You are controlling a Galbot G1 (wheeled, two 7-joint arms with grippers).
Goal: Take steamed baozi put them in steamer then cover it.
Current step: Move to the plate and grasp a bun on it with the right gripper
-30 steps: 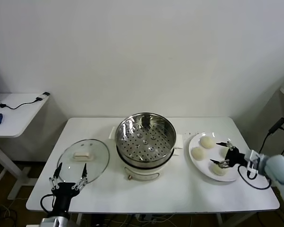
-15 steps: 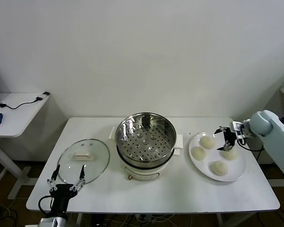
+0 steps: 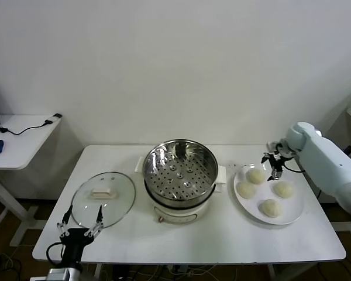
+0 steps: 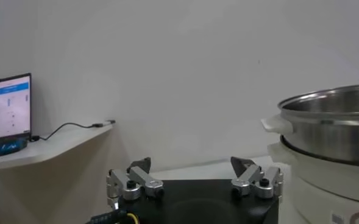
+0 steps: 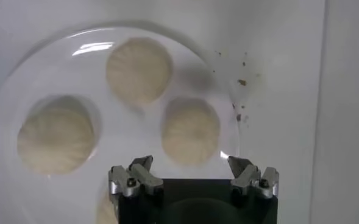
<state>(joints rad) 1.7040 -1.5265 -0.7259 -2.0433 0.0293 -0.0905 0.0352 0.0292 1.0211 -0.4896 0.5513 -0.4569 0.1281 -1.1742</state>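
We have barely begun: all four baozi (image 3: 255, 175) sit on the plate (image 3: 293, 218), the steamer (image 3: 179, 172) stands empty, the lid (image 3: 103, 198) lies on the worktop, our right hand (image 3: 273, 163) hovers released above the buns, left hand (image 3: 81, 228) idle, spread.

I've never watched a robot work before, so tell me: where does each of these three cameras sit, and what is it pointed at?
Head view: high on the robot, looking down at the round shiny steel steamer; both arms show.
Left wrist view: low beside the steamer, looking sideways over the open left pincer.
Right wrist view: above the flat white plate, looking down past the open right pincer at the cream-white round baozi.
Head and right wrist views share the baozi.
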